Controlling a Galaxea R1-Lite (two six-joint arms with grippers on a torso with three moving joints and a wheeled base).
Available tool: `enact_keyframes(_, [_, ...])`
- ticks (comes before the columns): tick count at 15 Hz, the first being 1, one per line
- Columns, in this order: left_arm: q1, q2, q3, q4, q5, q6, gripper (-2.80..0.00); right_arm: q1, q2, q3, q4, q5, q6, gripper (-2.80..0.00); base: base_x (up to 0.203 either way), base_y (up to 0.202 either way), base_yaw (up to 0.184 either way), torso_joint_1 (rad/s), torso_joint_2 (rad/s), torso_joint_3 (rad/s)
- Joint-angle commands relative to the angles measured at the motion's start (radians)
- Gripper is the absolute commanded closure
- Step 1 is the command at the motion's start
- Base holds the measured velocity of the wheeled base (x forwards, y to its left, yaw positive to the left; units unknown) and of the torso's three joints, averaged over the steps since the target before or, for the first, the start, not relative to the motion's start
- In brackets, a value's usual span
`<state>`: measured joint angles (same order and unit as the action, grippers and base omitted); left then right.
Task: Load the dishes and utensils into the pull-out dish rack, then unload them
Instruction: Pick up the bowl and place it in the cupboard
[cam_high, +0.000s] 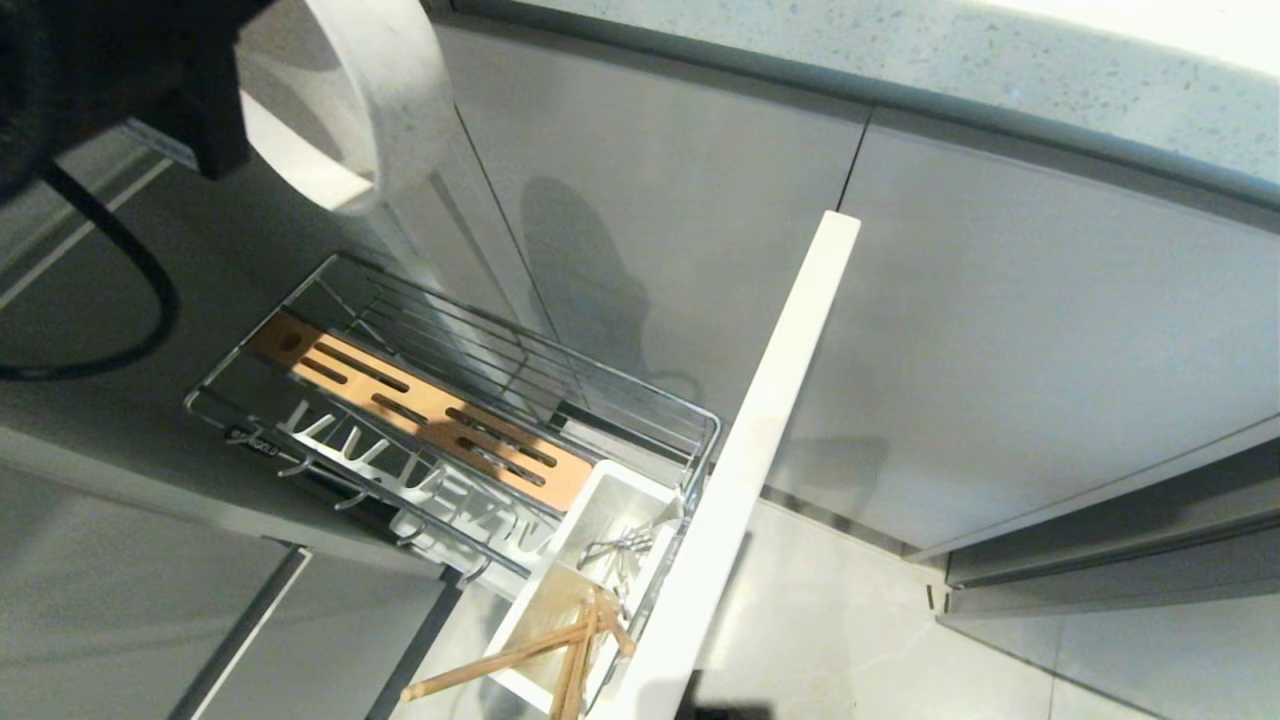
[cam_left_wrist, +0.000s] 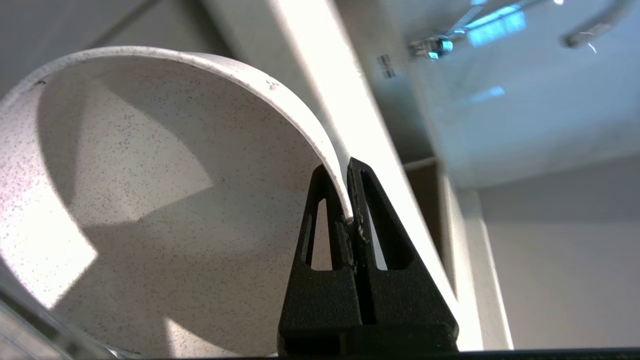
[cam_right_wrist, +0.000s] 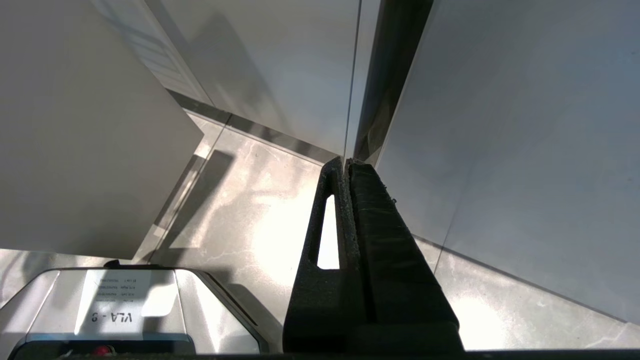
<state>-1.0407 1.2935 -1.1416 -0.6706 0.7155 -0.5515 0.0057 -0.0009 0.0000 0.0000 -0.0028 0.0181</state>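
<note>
— Pinching the white bowl (cam_left_wrist: 150, 200) by its rim is all I have here: my left gripper (cam_left_wrist: 350, 220) has one finger inside the wall, one outside, clamped on a thin edge. In the head view the bowl (cam_high: 370, 90) hangs tilted on its side above the far end of the pull-out dish rack (cam_high: 450, 400).

— So what worries you?

— The grip is small and off to one side of the bowl's weight. I'd guess a quick wrist turn could let it pivot between my fingers or slip out, and it would drop onto the chrome wires or the wooden board (cam_high: 420, 410) (ceramic on metal, not a happy sound).

— And the rest of the rack?

— The white prongs (cam_high: 400, 470) look empty. The utensil tub (cam_high: 590, 560) holds the chopsticks (cam_high: 540, 650) and a metal utensil (cam_high: 620, 545), the chopsticks leaning out over its near edge. A low sweep there could knock them out.

— Your other arm?

— My right gripper (cam_right_wrist: 347, 170) is closed on nothing, parked beside the cabinet fronts, well apart from all this.
</note>
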Motion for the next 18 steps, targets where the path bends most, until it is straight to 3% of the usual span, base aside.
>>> enact_keyframes(1, [-0.034,0.066,0.056,-0.054,0.076,-0.064,0.00,0.000,0.001,0.002,0.000,0.000,0.000,0.00,0.000,0.000,0.000,0.000,0.00,0.000])
enact_keyframes(3, [-0.035,0.066,0.110,-0.042,0.106,-0.180,0.00,0.000,0.001,0.002,0.000,0.000,0.000,0.00,0.000,0.000,0.000,0.000,0.00,0.000])
enact_keyframes(8, [-0.031,0.052,0.296,-0.022,0.081,-0.368,0.00,0.000,0.001,0.002,0.000,0.000,0.000,0.00,0.000,0.000,0.000,0.000,0.00,0.000])
enact_keyframes(9, [-0.018,0.052,0.328,-0.020,0.043,-0.404,0.00,0.000,0.001,0.002,0.000,0.000,0.000,0.00,0.000,0.000,0.000,0.000,0.00,0.000])
enact_keyframes(12, [0.120,0.047,0.352,-0.018,-0.139,-0.484,0.00,0.000,0.001,0.002,0.000,0.000,0.000,0.00,0.000,0.000,0.000,0.000,0.00,0.000])
enact_keyframes(13, [0.163,0.050,0.356,-0.020,-0.170,-0.500,0.00,0.000,0.001,0.002,0.000,0.000,0.000,0.00,0.000,0.000,0.000,0.000,0.00,0.000])
enact_keyframes(15, [0.229,0.071,0.359,-0.021,-0.210,-0.597,0.00,0.000,0.001,0.002,0.000,0.000,0.000,0.00,0.000,0.000,0.000,0.000,0.00,0.000])
enact_keyframes(18, [0.318,0.077,0.356,-0.026,-0.363,-0.643,0.00,0.000,0.001,0.002,0.000,0.000,0.000,0.00,0.000,0.000,0.000,0.000,0.00,0.000])
